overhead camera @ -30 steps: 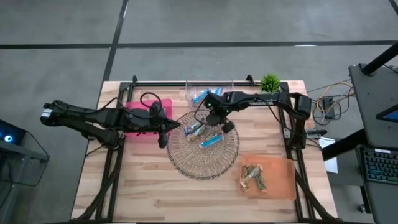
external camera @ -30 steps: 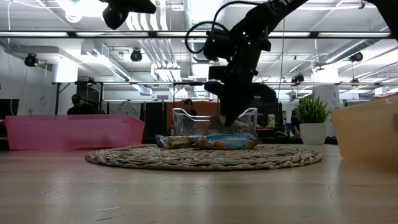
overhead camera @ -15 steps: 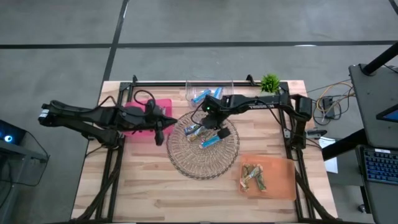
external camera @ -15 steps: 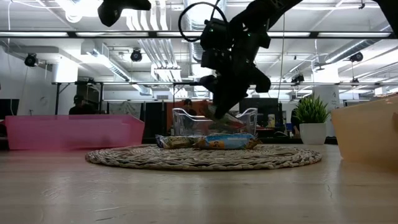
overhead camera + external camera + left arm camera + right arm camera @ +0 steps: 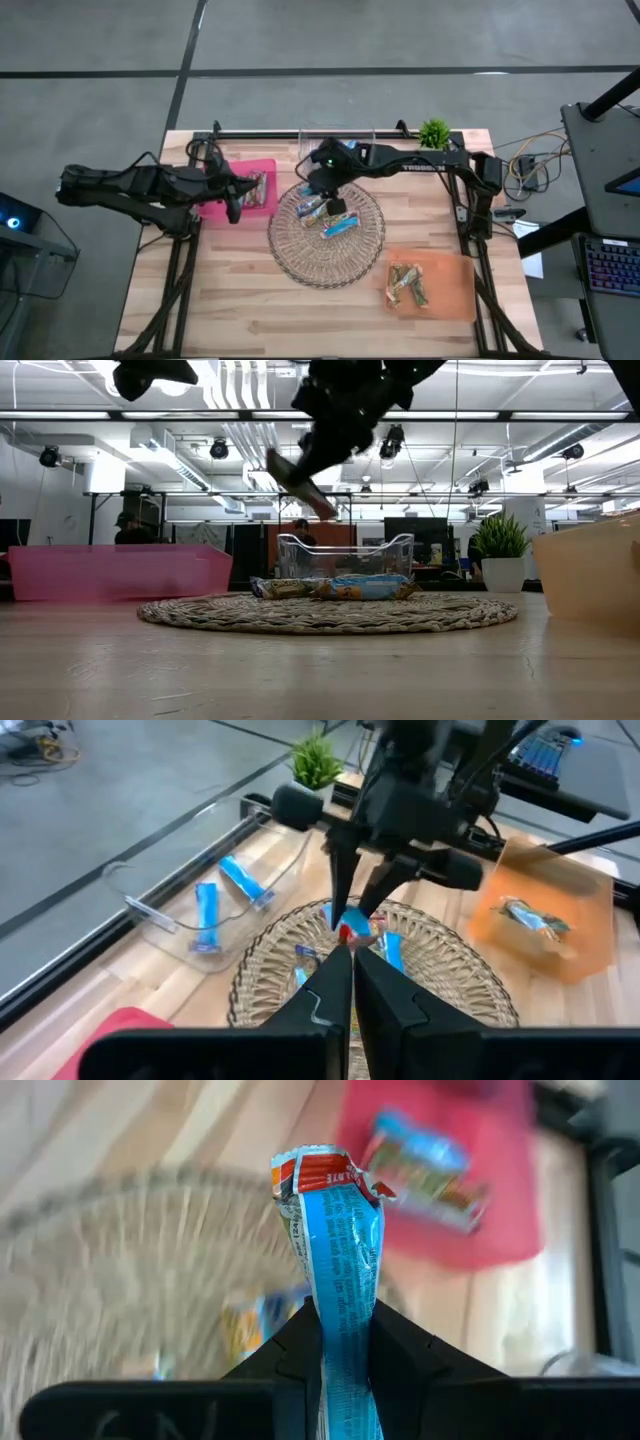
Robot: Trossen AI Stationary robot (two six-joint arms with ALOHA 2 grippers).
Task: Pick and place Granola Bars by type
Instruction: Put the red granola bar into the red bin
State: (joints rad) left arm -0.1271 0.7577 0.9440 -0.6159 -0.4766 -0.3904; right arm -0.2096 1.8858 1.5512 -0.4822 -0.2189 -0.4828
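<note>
My right gripper [image 5: 322, 186] is shut on a blue granola bar with a red end [image 5: 338, 1220], high over the far left part of the round wicker tray [image 5: 300, 262]. Three more bars [image 5: 328, 215] lie on the tray. My left gripper [image 5: 236, 208] hangs shut with nothing in it, above the near right corner of the pink bin [image 5: 215, 212]. A multicoloured bar [image 5: 262, 187] lies in that bin. Blue bars [image 5: 206, 906] lie in the clear bin at the far edge. My right gripper pinches the blue bar between its two fingers, on the blue stretch [image 5: 346, 1295] back from the red end. The red end [image 5: 320, 1172] sticks out past the fingertips. The fingers slant down from the table's right. The bar [image 5: 300, 485] hangs tilted, clear of the tray.
An orange bin [image 5: 455, 290] at the near right holds brownish-green bars [image 5: 408, 283]. A small green plant [image 5: 434, 132] stands at the far right. The low view shows a person beyond the table, behind the pink bin.
My right gripper has risen from the tray with the blue bar, gone toward the table's far left and rolled, so the bar now hangs tilted, clear of the tray. My left gripper has drawn back toward the table's left edge, from the tray's rim to over the pink bin.
</note>
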